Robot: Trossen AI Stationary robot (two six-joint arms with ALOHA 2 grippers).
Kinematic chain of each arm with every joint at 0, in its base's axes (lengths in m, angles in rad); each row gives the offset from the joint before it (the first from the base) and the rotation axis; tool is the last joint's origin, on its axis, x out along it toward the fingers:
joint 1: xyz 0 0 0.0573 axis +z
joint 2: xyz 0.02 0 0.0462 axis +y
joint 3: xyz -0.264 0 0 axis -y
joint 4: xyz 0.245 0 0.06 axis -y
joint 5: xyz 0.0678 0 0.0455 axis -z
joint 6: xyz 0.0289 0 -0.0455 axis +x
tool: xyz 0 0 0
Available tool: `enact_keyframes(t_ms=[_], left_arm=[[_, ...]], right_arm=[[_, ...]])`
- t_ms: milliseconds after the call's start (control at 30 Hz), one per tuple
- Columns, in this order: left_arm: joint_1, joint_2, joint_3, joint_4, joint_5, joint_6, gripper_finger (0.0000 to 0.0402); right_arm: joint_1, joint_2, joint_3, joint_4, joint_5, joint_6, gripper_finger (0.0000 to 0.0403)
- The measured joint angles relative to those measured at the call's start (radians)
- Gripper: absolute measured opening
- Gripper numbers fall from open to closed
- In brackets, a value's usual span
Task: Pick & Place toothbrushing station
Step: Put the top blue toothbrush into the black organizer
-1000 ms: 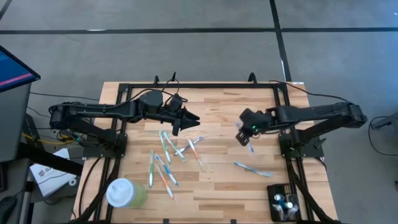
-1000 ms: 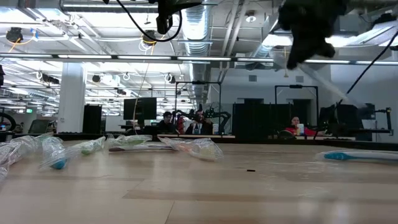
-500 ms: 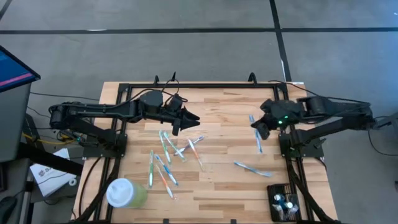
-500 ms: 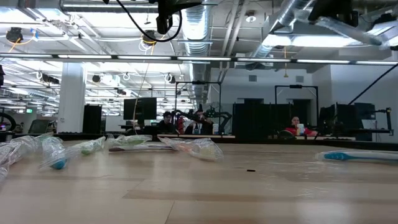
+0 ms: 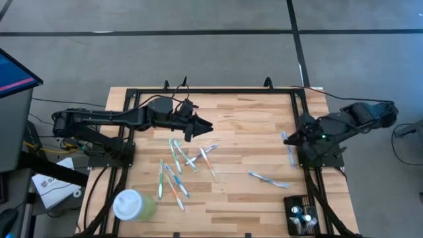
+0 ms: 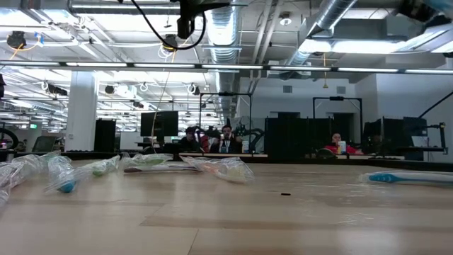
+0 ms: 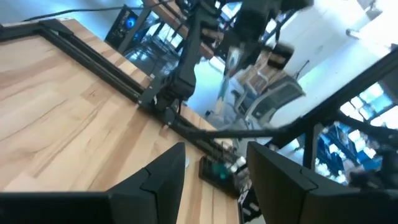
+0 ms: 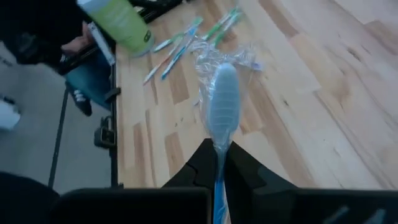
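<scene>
**At the table's right edge: a brush in the air**

The right gripper (image 8: 219, 163) is clamped on a wrapped toothbrush (image 8: 222, 102). The holder (image 5: 303, 215) sits near it at the table corner. A thin grip could slip. The left gripper (image 5: 203, 125) hovers apart, empty.

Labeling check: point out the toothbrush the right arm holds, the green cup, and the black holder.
wrapped toothbrush (image 8: 221, 99): right wrist view, brush head.
pale green cup (image 5: 134, 205): high view, white lid.
black toothbrush holder (image 5: 302, 215): high view, slotted top.
</scene>
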Motion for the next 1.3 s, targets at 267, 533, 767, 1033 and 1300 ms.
enact_keyframes(t_ms=[267, 533, 767, 1033, 1300], left_arm=[[-0.078, 0.000, 0.000, 0.050, -0.020, 0.193, 0.0160], [-0.199, 0.028, 0.000, 0.055, -0.036, 0.472, 0.0100], [-0.245, 0.092, 0.000, 0.065, -0.117, 0.465, 0.0071], [-0.245, 0.136, 0.000, 0.101, -0.117, 0.410, 0.0056], [-0.245, 0.130, 0.000, 0.186, -0.117, 0.411, 0.0053]], right_arm=[[0.205, -0.179, -0.150, 0.125, 0.022, 0.006, 0.0005], [0.387, -0.298, -0.306, 0.281, 0.016, -0.029, 0.0005], [0.538, -0.301, -0.373, 0.470, 0.031, -0.183, 0.0005], [0.713, -0.250, -0.382, 0.582, 0.115, -0.325, 0.0005], [0.918, -0.191, -0.382, 0.604, 0.188, -0.335, 0.0005]])
